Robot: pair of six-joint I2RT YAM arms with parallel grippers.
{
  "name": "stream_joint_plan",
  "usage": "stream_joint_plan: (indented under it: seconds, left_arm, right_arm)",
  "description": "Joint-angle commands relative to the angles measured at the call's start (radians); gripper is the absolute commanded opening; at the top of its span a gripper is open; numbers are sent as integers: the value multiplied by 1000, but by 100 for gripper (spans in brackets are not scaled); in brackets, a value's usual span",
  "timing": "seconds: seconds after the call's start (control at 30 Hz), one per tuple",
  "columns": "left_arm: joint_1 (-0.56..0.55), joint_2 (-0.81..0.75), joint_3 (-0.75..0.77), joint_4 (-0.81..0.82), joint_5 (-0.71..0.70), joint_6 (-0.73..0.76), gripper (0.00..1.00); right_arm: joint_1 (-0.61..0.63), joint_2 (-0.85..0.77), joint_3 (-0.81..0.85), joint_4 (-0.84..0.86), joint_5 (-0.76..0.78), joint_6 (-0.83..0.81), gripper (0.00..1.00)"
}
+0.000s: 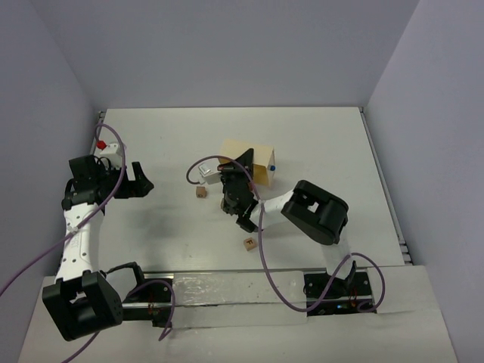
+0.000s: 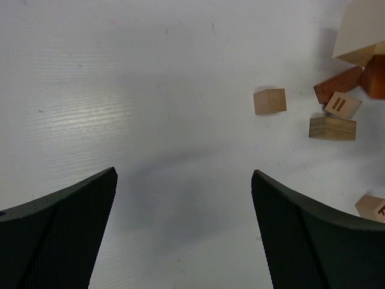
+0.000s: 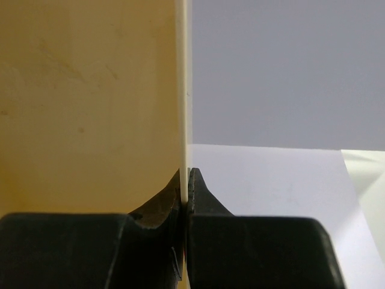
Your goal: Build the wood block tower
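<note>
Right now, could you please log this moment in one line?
left gripper open, empty | right gripper shut on box wall | blocks loose

Your white matte tabletop [image 1: 318, 144] carries scattered pieces. Just off its middle, at 9 o'clock, a plain tan wooden cube [image 1: 200, 192] sits alone, and at 6 o'clock lies a tan cube with a dark letter mark [image 1: 249, 243]. In the left wrist view, at 3 o'clock of the plain cube, a reddish-brown wooden bar [image 2: 338, 84], a second lettered tan cube [image 2: 343, 105] and a tan wooden oblong [image 2: 332, 128] crowd together. You cannot tell whether the light-wood square box [image 1: 240, 149] rests on the top. At the 10 o'clock edge is your left arm's wrist camera.
</note>
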Motion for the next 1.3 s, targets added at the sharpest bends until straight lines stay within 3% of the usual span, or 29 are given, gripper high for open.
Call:
stream_joint_plan:
  seconds: [0.0, 0.3, 0.4, 0.5, 0.6, 0.7, 0.8, 0.9, 1.0, 1.03, 1.17, 1.23, 1.27]
  left_arm:
    - [7, -12, 31, 9, 32, 17, 99]
    - [7, -16, 35, 4, 36, 20, 99]
    - [7, -21, 31, 12, 33, 18, 99]
    - [8, -21, 32, 1, 43, 23, 99]
    - [7, -19, 32, 7, 44, 26, 99]
    - [8, -16, 35, -1, 50, 26, 99]
    - [7, -20, 31, 7, 46, 26, 99]
    - [8, -19, 35, -3, 52, 29, 99]
    - [8, -23, 31, 8, 56, 27, 99]
    - [8, -20, 33, -1, 56, 30, 99]
    - [7, -23, 35, -4, 59, 34, 99]
    - [8, -28, 31, -2, 64, 34, 99]
    - [8, -30, 31, -2, 64, 35, 99]
  right_arm:
    - [25, -63, -14, 496, -17, 19, 0]
    - [-10, -35, 71, 497, 15, -21, 0]
    - [70, -123, 2, 490, -25, 27, 0]
    - [-19, -71, 64, 497, 14, -26, 0]
    - [56, -148, -14, 458, -27, 47, 0]
    - [-35, -66, 64, 498, 22, -30, 0]
    - [59, -144, -10, 426, 0, 69, 0]
    - [-39, -90, 63, 478, 53, 1, 0]
    - [-47, -150, 43, 406, 80, 85, 0]
    - [-59, -173, 28, 347, 99, 132, 0]
    - [-122, -355, 43, -407, 129, 712, 0]
    - [-161, -443, 209, -1086, 48, 1191, 0]
    - [-208, -456, 278, -1511, -93, 1501, 0]
